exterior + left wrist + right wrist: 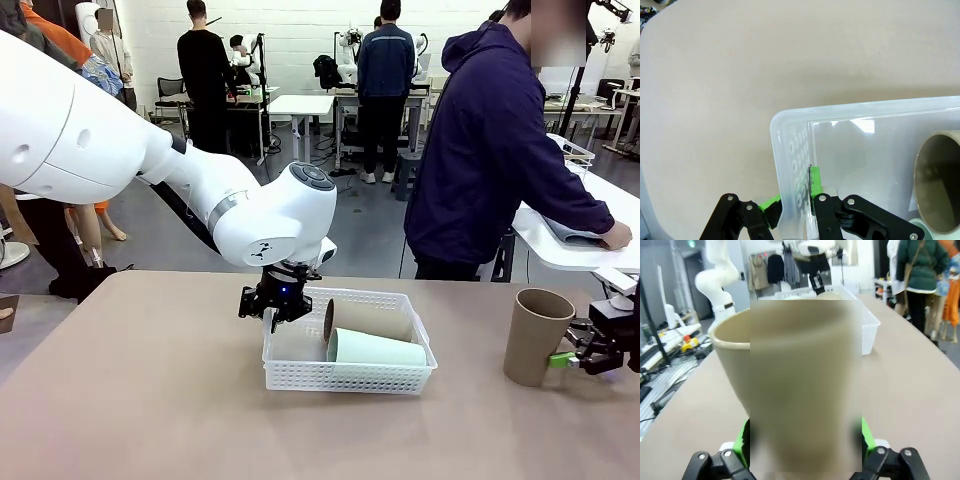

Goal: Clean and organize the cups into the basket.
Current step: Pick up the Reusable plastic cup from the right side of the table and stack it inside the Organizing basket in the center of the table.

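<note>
Basket (350, 378) at desk (150, 400) centre, mint cup (385, 350) and tan cup (372, 320) lying inside. My left gripper (272, 312) clamped on its 9 o'clock wall. My right gripper (566, 358) wide open, straddling upright tan cup (535, 335), 3 o'clock.

White wall (300, 30); grey floor (370, 225); white tables (300, 103) beyond.

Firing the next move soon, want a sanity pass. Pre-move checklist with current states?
1. Left pincer shut on the basket wall: ok.
2. Basket flat on the table: ok.
3. Upright tan cup between the right pincer pads: ok.
4. Pads touching that cup: cannot tell.
5. Free basket floor beside the lying tan cup and mint cup: ok.
6. Person's hand away from this table: ok.
</note>
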### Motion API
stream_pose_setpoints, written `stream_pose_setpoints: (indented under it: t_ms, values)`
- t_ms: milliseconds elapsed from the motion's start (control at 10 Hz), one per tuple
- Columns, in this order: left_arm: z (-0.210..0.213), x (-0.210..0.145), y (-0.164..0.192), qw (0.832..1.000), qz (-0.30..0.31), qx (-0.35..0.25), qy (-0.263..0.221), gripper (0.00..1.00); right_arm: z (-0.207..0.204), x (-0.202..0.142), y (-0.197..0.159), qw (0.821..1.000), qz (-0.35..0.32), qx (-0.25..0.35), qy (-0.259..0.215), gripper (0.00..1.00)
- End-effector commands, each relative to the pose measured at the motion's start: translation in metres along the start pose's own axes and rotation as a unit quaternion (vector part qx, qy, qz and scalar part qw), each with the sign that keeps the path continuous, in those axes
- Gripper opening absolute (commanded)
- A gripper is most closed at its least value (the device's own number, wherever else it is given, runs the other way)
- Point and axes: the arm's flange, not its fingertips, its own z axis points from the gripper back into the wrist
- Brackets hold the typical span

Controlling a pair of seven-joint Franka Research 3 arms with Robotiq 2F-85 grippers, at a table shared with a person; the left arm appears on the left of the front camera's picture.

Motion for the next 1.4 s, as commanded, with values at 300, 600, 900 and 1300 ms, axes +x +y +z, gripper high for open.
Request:
stream_pose_setpoints:
  t_ms: [300, 600, 900, 1300]
  values:
    - [-0.001, -0.001, 0.001, 1.0, 0.001, 0.001, 0.001, 0.0, -0.021, -0.005, -0.007, 1.0, 0.013, 0.024, 0.0, 1.0]
    - [-0.001, -0.001, 0.001, 1.0, 0.001, 0.001, 0.001, 0.0, -0.02, -0.006, -0.008, 0.999, 0.016, 0.031, -0.001, 0.0]
    - [-0.001, -0.001, 0.001, 1.0, 0.001, 0.001, 0.001, 0.0, -0.018, -0.004, -0.007, 1.0, 0.013, 0.025, -0.004, 0.0]
    - [-0.001, -0.001, 0.001, 1.0, 0.001, 0.001, 0.001, 0.0, 0.0, 0.142, 0.045, 0.995, -0.071, -0.067, -0.026, 0.0]
